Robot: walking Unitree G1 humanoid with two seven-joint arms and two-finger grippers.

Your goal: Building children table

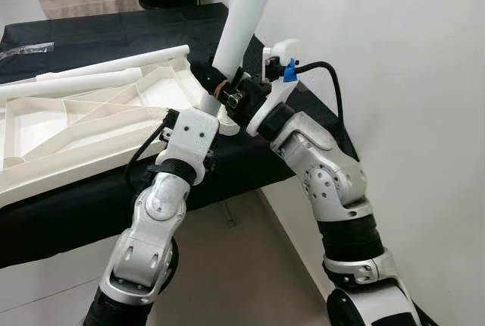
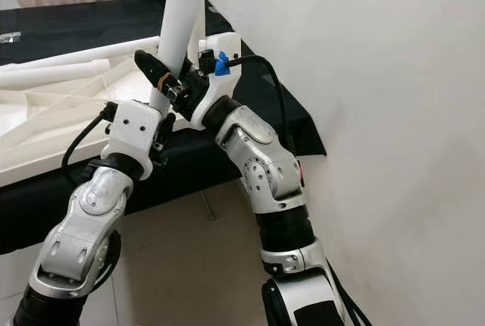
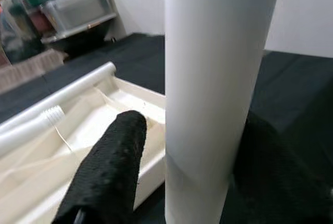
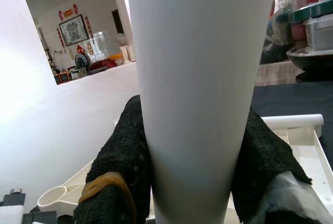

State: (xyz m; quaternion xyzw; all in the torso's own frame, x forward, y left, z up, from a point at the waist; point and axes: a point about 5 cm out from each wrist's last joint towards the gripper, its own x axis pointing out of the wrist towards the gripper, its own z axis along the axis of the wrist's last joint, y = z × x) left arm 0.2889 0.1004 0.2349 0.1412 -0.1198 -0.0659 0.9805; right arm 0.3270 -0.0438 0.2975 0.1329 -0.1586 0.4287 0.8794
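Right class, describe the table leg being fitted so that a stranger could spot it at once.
Find the upturned white tabletop on the black-covered table. At its near corner, the white leg stands nearly upright between both grippers, whereas two similar legs lie flat.
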